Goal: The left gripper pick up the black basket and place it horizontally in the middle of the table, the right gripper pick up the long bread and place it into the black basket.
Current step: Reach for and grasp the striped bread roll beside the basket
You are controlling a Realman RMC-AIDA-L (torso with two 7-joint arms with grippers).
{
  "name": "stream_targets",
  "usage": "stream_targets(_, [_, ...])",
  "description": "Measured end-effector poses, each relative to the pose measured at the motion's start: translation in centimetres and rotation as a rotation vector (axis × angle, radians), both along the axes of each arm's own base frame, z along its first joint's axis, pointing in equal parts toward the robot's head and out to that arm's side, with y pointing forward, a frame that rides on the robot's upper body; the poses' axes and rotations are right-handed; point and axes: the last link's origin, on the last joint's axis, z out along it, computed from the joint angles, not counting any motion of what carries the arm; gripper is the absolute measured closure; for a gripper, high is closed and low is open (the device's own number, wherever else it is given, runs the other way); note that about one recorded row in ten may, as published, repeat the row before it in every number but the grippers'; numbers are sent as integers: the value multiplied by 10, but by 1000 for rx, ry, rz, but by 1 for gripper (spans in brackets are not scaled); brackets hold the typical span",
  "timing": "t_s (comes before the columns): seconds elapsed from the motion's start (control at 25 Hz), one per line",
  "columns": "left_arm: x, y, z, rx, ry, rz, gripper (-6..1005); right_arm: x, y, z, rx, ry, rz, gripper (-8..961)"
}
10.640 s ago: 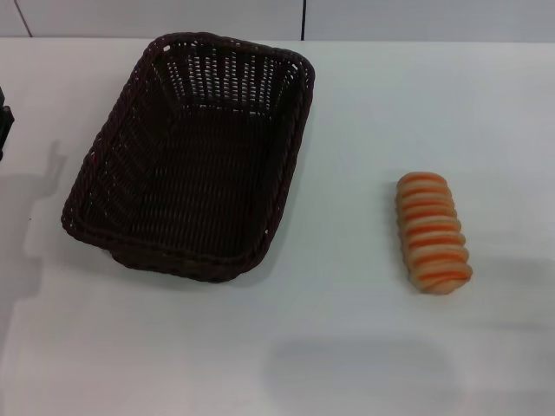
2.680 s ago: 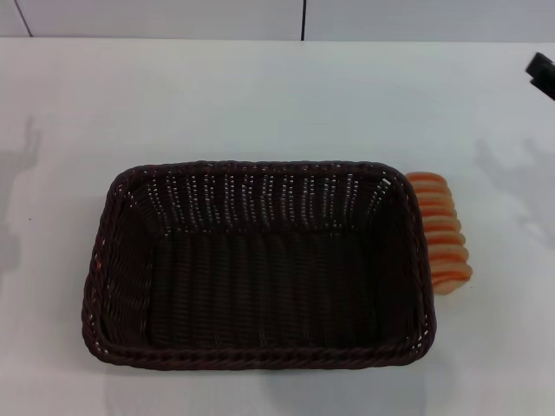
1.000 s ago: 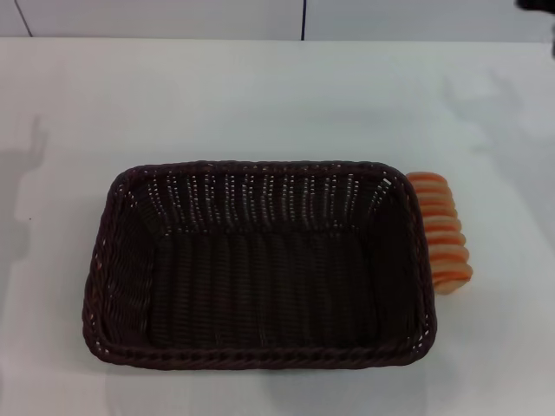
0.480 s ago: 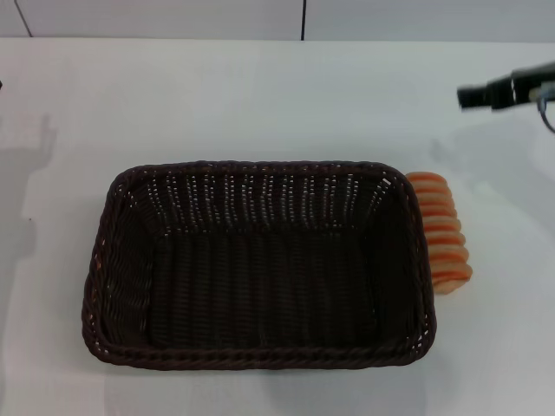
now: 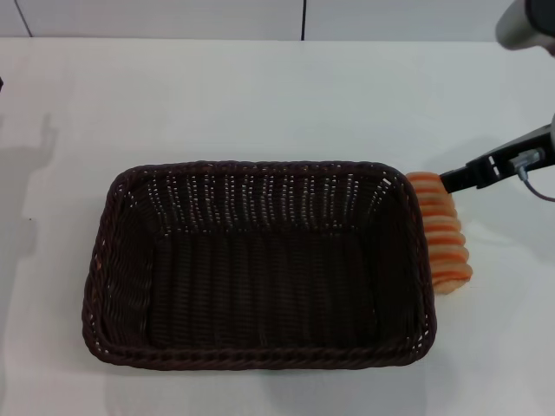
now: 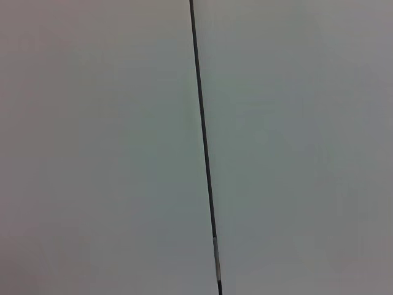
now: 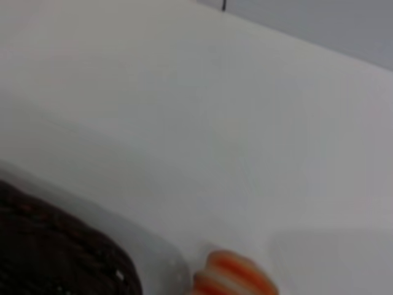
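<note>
The black basket (image 5: pixel 260 264) lies lengthwise across the middle of the white table (image 5: pixel 260 95), with nothing inside it. The long bread (image 5: pixel 444 234), orange-tan with cream stripes, lies on the table against the basket's right rim, which partly covers it. My right gripper (image 5: pixel 448 180) reaches in from the right as a black bar, its tip just over the bread's far end. The right wrist view shows the bread's end (image 7: pixel 234 278) and a corner of the basket (image 7: pixel 55 252). The left gripper is out of view; its wrist camera shows only a wall.
A silver segment of the right arm (image 5: pixel 525 22) hangs at the top right corner. A grey cable (image 5: pixel 536 178) loops off the gripper. White wall panels with a dark seam (image 6: pixel 206 153) stand behind the table.
My right gripper has dropped and moved in from the far right to the bread's far end. The basket has moved from the upper left to the middle of the table; the bread has stayed put.
</note>
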Motion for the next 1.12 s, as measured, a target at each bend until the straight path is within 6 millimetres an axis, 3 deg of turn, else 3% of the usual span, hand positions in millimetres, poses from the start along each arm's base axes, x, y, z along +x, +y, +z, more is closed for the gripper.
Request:
stream_targets(0.44, [-1,-1,0,0,0,1,281,17,0,-29,-75,-24,-44,166])
stream_targets(0.84, [-3,-5,-1,-6,4,0,281,20,0,-50,-124,-61,-20,167])
stream_targets(1.12, [-4,-6,-1,-6,6,1,281,23,6,-45,-88,-96,24,326])
